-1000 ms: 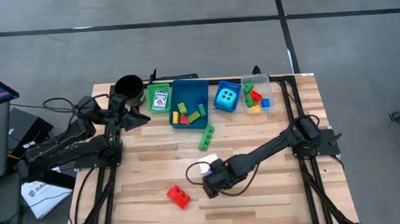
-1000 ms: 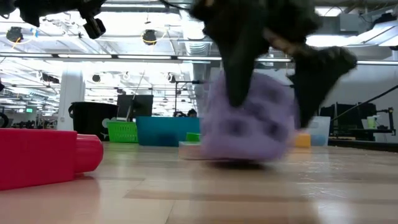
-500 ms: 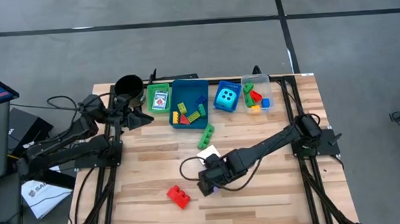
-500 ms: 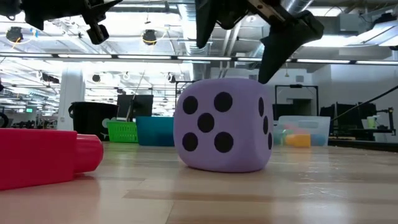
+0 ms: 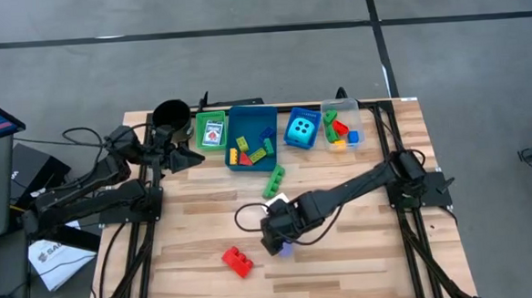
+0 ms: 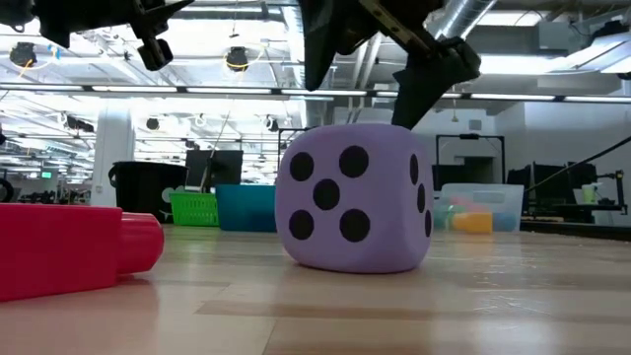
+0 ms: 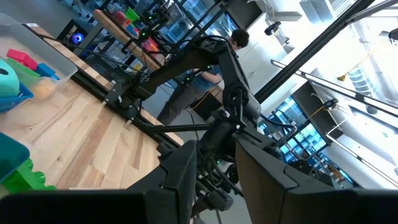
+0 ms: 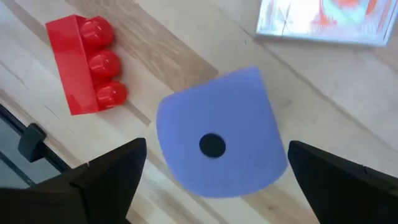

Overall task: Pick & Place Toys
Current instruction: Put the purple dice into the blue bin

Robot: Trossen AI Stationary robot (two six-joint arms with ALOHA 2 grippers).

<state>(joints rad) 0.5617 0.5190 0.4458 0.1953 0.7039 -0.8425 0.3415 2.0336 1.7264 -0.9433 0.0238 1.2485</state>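
The purple dotted dice (image 6: 355,197) rests on one face on the table near its front middle, and it also shows in the right wrist view (image 8: 230,106). My right gripper (image 6: 370,69) hangs open just above it, one finger to each side and clear of it. It hides most of the dice in the high view (image 5: 275,235). A red brick (image 5: 237,261) lies on the table left of the dice. A white card (image 5: 276,203) and a green brick (image 5: 274,180) lie beyond it. My left gripper (image 5: 191,153) is open and empty near the black cup (image 5: 171,113).
Along the far edge stand a green tray (image 5: 200,134) with a card, a blue tray (image 5: 237,161) with several bricks, a teal dice (image 5: 302,129) and a clear tray (image 5: 339,106) with bricks. Bare wood lies right of the dice and along the near edge.
My right gripper has let go of the purple dice and risen above it. The dice, blurred and between the fingers a second ago, now stands still on the table.
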